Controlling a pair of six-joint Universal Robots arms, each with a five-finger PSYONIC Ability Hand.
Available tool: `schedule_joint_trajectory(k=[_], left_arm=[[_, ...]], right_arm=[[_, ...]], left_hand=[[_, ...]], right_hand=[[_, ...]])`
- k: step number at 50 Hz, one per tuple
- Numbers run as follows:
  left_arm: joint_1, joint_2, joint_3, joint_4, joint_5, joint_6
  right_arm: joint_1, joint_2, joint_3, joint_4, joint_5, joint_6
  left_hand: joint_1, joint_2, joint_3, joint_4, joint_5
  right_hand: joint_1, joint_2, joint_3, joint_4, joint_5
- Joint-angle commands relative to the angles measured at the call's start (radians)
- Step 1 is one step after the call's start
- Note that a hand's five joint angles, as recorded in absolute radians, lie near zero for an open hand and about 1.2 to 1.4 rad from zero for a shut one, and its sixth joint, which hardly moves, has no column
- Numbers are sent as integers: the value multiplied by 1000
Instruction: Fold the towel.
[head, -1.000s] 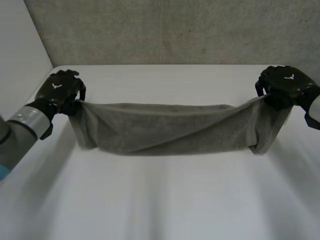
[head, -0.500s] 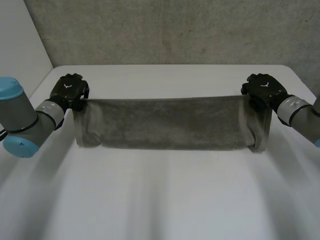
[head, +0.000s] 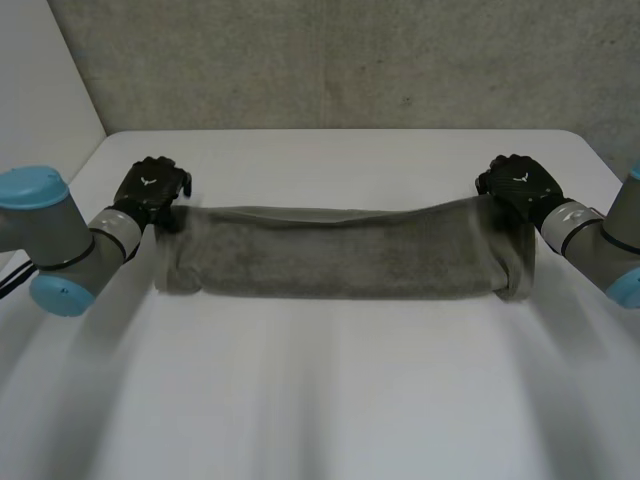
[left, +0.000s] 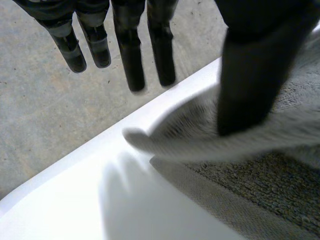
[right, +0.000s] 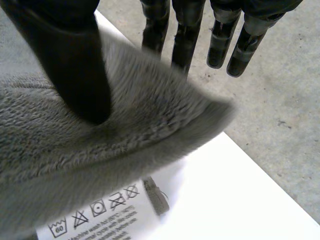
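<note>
1. The towel (head: 340, 262) lies in a long grey strip across the middle of the table (head: 320, 400).
2. The left hand (head: 150, 188) is at its left end. Its fingers (left: 130, 60) are straight and off the towel, and only the thumb touches.
3. The right hand (head: 518, 185) is at the right end. Its fingers are straight too, and the corner sits loose by its thumb.

The left hand (head: 150, 188) sits at the left end of the towel (head: 340, 250), its arm (head: 60, 240) reaching in low. Its fingers (left: 131, 60) hang straight, clear of the towel, and the thumb (left: 255, 75) rests on the corner. The right hand (head: 517, 182) is at the towel's opposite end, fingers (right: 222, 40) straight and thumb (right: 75, 65) laid on the towel.
</note>
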Motion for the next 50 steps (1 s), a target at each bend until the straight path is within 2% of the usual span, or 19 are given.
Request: schedule_joint_trajectory(k=[1,7,11,12,14,16,20,24,29,35,41,46,50], left_arm=[[-16,16,-4,1,-51,2],[-21,59,-14,1,-57,7],[-21,102,-26,0,-59,5],[-22,131,-47,0,-59,5],[-21,184,-90,-2,-59,4],[-21,228,-130,-2,-59,4],[-21,389,-321,-2,-57,4],[-21,470,-439,1,-51,8],[-25,521,-573,9,-51,10],[-61,471,-635,30,-53,10],[-62,395,-620,70,-54,9],[-64,354,-590,110,-72,7],[-64,311,-561,119,-99,7]], right_arm=[[2,-20,18,-22,43,1],[3,-79,38,-51,51,13],[16,-196,102,-110,54,67],[14,-247,139,-129,54,105],[14,-248,139,-129,54,105],[10,-380,247,-146,49,192],[6,-475,354,-124,46,211],[-3,-559,508,-50,48,208],[-6,-567,622,4,55,199],[-32,-519,720,-47,52,113],[-40,-455,726,-101,51,36],[-43,-364,697,-173,55,10],[-43,-331,677,-198,58,1]], left_hand=[[-450,-450,-58,-66,-442],[-450,-450,-58,-66,-442],[-450,-450,-58,-66,-442],[-450,-450,-58,-66,-442],[-447,-447,-58,-66,-440],[-447,-447,-58,-66,-440],[-439,-438,-58,-66,-431],[-421,-420,-58,-66,-413],[-386,-385,-58,-66,-378],[-318,-318,-58,-66,-310],[-254,-253,-58,-66,-246],[-189,-189,-58,-66,-181],[-177,-177,-58,-66,-169]], right_hand=[[-589,-579,-53,-76,-577],[-589,-579,-53,-76,-577],[-589,-579,-53,-76,-577],[-589,-579,-53,-76,-577],[-589,-579,-53,-76,-577],[-589,-579,-53,-76,-577],[-589,-579,-53,-76,-577],[-589,-579,-53,-76,-577],[-558,-548,-53,-76,-546],[-359,-349,-53,-76,-347],[-314,-304,-53,-76,-302],[-89,-79,-53,-76,-77],[-56,-46,-53,-76,-44]])
